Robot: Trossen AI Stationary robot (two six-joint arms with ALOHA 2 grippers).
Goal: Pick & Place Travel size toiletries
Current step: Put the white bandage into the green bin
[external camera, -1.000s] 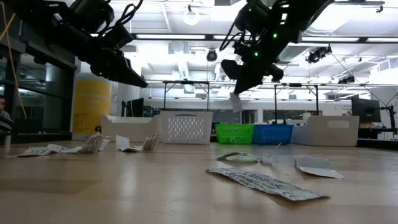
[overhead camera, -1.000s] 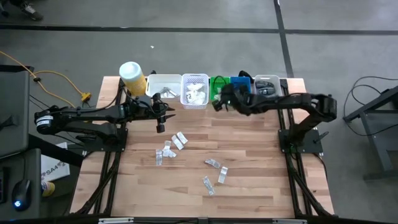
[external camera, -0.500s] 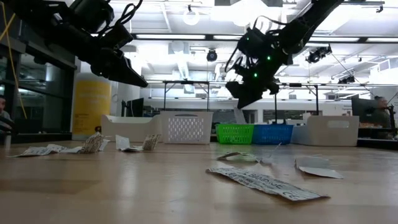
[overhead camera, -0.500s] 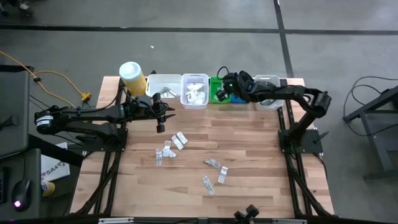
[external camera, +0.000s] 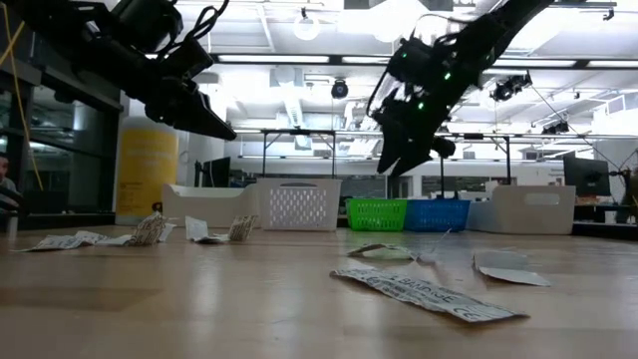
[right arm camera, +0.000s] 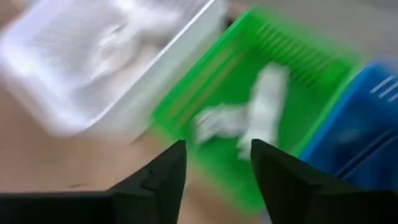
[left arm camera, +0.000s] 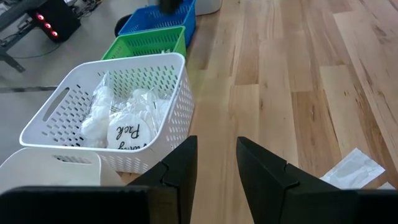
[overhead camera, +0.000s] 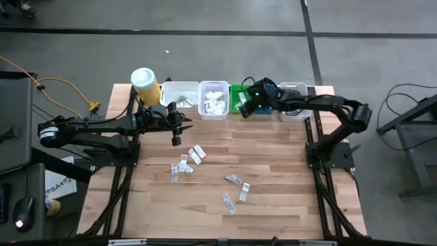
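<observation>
Since a second ago our right gripper point(overhead camera: 247, 104) has dropped its sachet into the green bin point(overhead camera: 239, 98), jaws released; several sachets point(overhead camera: 235, 181) remain on the bench point(overhead camera: 273, 171). Left gripper point(overhead camera: 176, 130) waits beside the bins, jaws apart, empty.

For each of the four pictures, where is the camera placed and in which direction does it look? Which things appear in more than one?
High view: above the table, looking straight down; both arms show, left gripper mid-table, right gripper open by the green basket.
Low view: at table-top height, looking level across sachets toward the baskets; both arms enter from above.
Left wrist view: on the left arm, facing the white perforated basket; its own fingers show.
Right wrist view: on the right arm, looking into the green basket; its own fingers show.
Shared: all four show the green basket.
</observation>
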